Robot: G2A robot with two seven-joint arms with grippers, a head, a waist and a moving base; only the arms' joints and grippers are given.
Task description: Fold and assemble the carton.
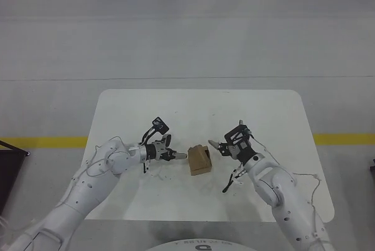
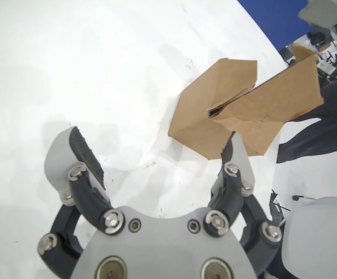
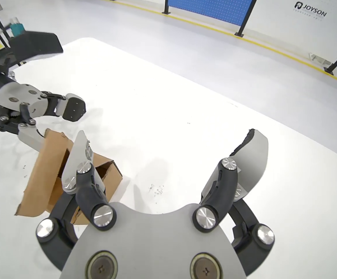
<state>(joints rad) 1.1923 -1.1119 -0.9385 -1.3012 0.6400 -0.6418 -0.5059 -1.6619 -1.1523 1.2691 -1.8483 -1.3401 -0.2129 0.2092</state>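
- Carton (image 1: 199, 160) stood on the white table (image 1: 269, 119) between the two arms, only partly formed: one flap stood up loose and a seam gaped in the left wrist view
- Left gripper (image 1: 175, 155) had its fingers wide apart and held nothing; one fingertip (image 2: 233, 146) was just beside the carton's near corner, and I could not tell if it touched
- Right gripper (image 1: 216, 146) was also spread and empty, with one finger in front of the carton's open side in the right wrist view
- Main risk, in my judgement: nothing pinned the carton, so a push from one side only would probably slide or tip it on the smooth table instead of bending the flap
- If both arms pressed together but not level, the light board could crease away from its fold lines; a crumpled patch showed near the seam
- The loose flap could spring back, since no tab looked locked
- The grippers were near each other, so a careless closing move might knock their fingers together over the carton
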